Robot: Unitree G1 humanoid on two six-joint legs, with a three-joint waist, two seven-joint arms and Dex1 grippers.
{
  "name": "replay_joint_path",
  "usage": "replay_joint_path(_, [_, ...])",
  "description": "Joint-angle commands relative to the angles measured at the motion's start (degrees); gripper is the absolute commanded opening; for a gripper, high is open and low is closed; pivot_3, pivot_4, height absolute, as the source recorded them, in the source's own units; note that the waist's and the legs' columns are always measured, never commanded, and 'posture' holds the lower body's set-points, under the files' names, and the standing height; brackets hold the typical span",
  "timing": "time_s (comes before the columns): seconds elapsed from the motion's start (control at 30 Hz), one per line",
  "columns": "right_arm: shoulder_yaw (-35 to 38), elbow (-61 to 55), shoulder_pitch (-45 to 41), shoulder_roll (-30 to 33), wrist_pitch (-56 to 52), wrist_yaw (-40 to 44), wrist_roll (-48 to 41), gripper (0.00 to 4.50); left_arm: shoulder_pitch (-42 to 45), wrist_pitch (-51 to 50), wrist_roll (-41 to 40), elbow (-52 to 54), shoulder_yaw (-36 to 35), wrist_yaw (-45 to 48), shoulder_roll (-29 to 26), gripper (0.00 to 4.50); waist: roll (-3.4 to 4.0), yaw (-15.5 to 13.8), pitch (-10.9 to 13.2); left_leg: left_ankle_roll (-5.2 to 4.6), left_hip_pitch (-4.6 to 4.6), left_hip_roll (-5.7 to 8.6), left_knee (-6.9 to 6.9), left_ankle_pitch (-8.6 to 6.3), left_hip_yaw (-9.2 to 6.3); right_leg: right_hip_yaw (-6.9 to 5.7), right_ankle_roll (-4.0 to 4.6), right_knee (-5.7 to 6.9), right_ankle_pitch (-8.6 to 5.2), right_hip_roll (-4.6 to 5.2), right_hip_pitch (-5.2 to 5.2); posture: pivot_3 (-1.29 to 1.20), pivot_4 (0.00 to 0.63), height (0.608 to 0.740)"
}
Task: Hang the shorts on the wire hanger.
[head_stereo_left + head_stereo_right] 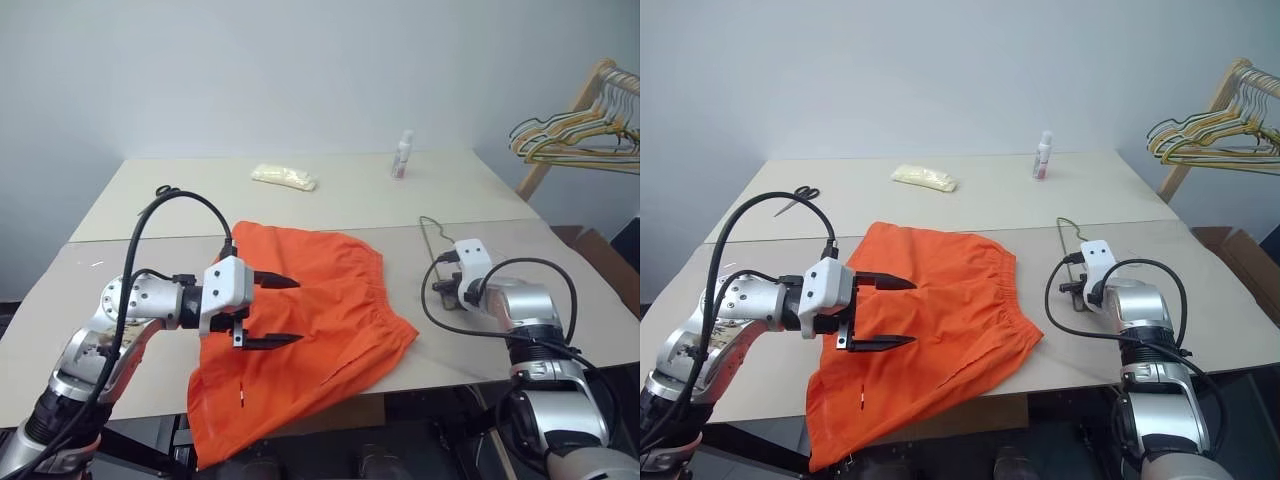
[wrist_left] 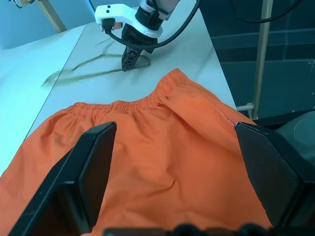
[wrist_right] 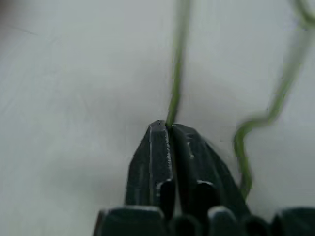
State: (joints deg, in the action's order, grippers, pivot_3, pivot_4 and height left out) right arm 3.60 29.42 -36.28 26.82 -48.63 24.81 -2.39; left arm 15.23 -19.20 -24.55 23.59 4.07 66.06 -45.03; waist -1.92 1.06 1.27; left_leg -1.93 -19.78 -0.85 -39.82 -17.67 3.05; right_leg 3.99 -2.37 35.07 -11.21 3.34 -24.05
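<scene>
While the shorts [image 1: 300, 320] lie spread flat on the near part of the counter [image 1: 130, 205], with one leg hanging over the near edge and the gathered waistband turned to the right, the hanger [image 2: 93, 69] lies on the bare counter just right of them, apart from the fabric. The right gripper [image 3: 170, 129] points down at the counter there, its fingers pressed together on a thin greenish wire of the hanger, which runs out from between the tips. The left gripper [image 1: 275, 311] hangs above the left part of the shorts, pointing right, its two black fingers [image 2: 86, 167] spread wide with nothing between them. On the far side of the counter sit a pale yellow packet [image 1: 284, 177], a small bottle [image 1: 402, 155] and, far left, scissors [image 1: 795, 197]. Off the counter's far right corner, a bunch of hangers [image 1: 575, 135] hangs from a wooden rack [image 1: 570, 110].
</scene>
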Motion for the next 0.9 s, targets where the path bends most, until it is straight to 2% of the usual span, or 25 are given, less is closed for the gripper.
replay_joint_path(0.03, [-2.29, 2.21, 0.88, -0.22, -0.74, -0.11, 1.03, 0.04, 2.19, 0.97, 0.53, -0.84, 0.35, -0.23, 0.52, 4.17, -0.09, -0.03, -0.07, 0.00, 0.04, 0.00, 0.00, 0.00, 0.00, 0.00, 0.00, 0.00, 0.00, 0.00, 0.04, 0.07, 0.000, 0.740])
replay_joint_path(0.17, [-1.83, 1.09, 1.38, -0.41, 0.71, -1.04, 1.22, 0.04, 3.26, -0.29, 0.81, -1.78, 0.81, -2.12, 1.62, 4.17, -0.14, -0.03, -0.12, 0.00, 0.09, 0.00, 0.00, 0.00, 0.00, 0.00, -0.01, 0.00, 0.00, 0.00, 0.08, 0.07, 0.000, 0.740])
replay_joint_path(0.3, [1.76, -6.38, 2.36, -0.99, 7.69, -4.74, 0.50, 0.04, 7.59, -7.16, 0.37, -3.91, 1.05, -11.43, 8.15, 4.17, -0.14, -0.15, -0.11, 0.00, 0.07, 0.01, -0.02, 0.00, -0.04, 0.01, -0.04, -0.02, 0.03, 0.02, 0.10, 0.06, 0.000, 0.740])
replay_joint_path(0.4, [2.78, -17.04, 4.85, -1.04, 12.81, -3.41, -1.44, 0.04, 11.45, -16.97, -5.67, -6.02, -1.68, -19.00, 15.65, 4.17, 0.03, -0.31, -0.01, 0.01, -0.14, 0.04, -0.07, 0.01, -0.21, 0.07, -0.11, 0.00, 0.08, 0.04, -0.09, 0.05, 0.000, 0.740])
replay_joint_path(0.57, [-0.43, -31.91, 10.33, 0.41, 24.59, 2.96, -2.61, 0.04, 15.13, -28.20, -16.86, -9.16, -7.47, -27.29, 25.82, 4.17, 0.22, 0.17, 0.00, -0.02, -0.38, 0.06, -0.06, -0.01, -0.55, 0.05, -0.17, -0.05, 0.12, 0.04, -0.29, 0.03, 0.000, 0.740])
replay_joint_path(0.77, [-3.21, -42.31, 14.20, -1.32, 36.06, 5.12, -2.52, 0.04, 19.97, -31.76, -28.72, -13.80, -17.01, -38.85, 37.02, 4.17, 0.21, -0.01, 0.00, -0.02, -0.38, 0.12, -0.08, -0.02, -0.67, 0.00, -0.19, -0.09, 0.14, 0.09, -0.23, 0.02, 0.000, 0.740])
replay_joint_path(0.9, [-4.68, -44.56, 15.66, -4.08, 42.89, 4.73, -2.23, 0.04, 22.99, -32.48, -34.02, -17.42, -21.90, -46.05, 40.49, 4.17, 0.21, 0.00, 0.00, 0.03, -0.31, 0.15, -0.12, 0.01, -0.69, 0.00, -0.15, -0.06, 0.21, 0.07, -0.16, 0.02, 0.000, 0.740])
